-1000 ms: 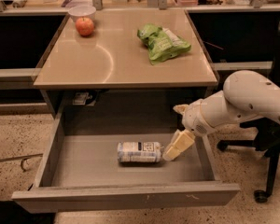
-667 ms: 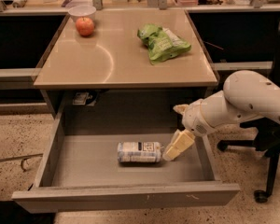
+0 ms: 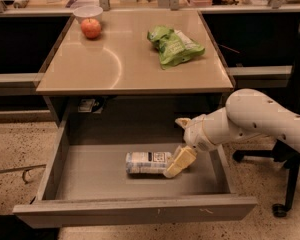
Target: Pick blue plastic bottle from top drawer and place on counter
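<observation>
The blue plastic bottle (image 3: 147, 162) lies on its side on the grey floor of the open top drawer (image 3: 90, 176), right of the middle. My gripper (image 3: 181, 142) comes in from the right on a white arm and is low inside the drawer, at the bottle's right end. It is open. One tan finger (image 3: 179, 162) lies against the bottle's right end, and the other (image 3: 182, 122) is further back, away from the bottle. The counter (image 3: 125, 64) is the tan tabletop above the drawer.
On the counter are a green snack bag (image 3: 174, 45) at the back right, and a red apple (image 3: 91, 28) in front of a white bowl (image 3: 88, 11) at the back left. An office chair base (image 3: 282, 184) stands on the floor to the right.
My gripper has moved a little left and down, so its lower finger now meets the bottle's right end. The bottle has not moved.
</observation>
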Available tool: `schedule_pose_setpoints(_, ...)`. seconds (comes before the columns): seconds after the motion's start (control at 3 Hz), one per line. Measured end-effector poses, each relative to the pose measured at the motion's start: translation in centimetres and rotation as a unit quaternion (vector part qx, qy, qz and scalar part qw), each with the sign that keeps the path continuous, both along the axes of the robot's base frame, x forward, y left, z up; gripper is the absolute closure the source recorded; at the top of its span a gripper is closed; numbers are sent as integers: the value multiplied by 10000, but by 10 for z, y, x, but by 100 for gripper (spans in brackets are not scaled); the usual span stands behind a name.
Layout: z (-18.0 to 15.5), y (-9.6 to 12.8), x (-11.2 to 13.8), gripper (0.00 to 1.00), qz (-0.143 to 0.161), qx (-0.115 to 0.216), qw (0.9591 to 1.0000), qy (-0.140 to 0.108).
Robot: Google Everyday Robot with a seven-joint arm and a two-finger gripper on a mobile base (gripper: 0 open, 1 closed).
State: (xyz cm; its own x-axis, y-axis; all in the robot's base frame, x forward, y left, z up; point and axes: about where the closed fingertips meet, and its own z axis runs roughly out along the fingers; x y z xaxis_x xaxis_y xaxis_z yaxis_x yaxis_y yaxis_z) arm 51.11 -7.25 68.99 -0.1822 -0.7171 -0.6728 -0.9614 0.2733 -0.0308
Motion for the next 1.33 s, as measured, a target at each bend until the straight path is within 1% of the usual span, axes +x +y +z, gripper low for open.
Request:
schedule_pose_setpoints(0.33,-19,11,9,0,-8,-53,10000,-41)
schedule_pose_setpoints(0.67,-39,7,26,0,-180,-195,9996,-84)
schedule_pose_setpoints(1.0,-55,-2,40,0,-402,-307,9987,-96)
schedule_pose_setpoints(1.33,-69,-8,45,0,-520,-314,9981,-42)
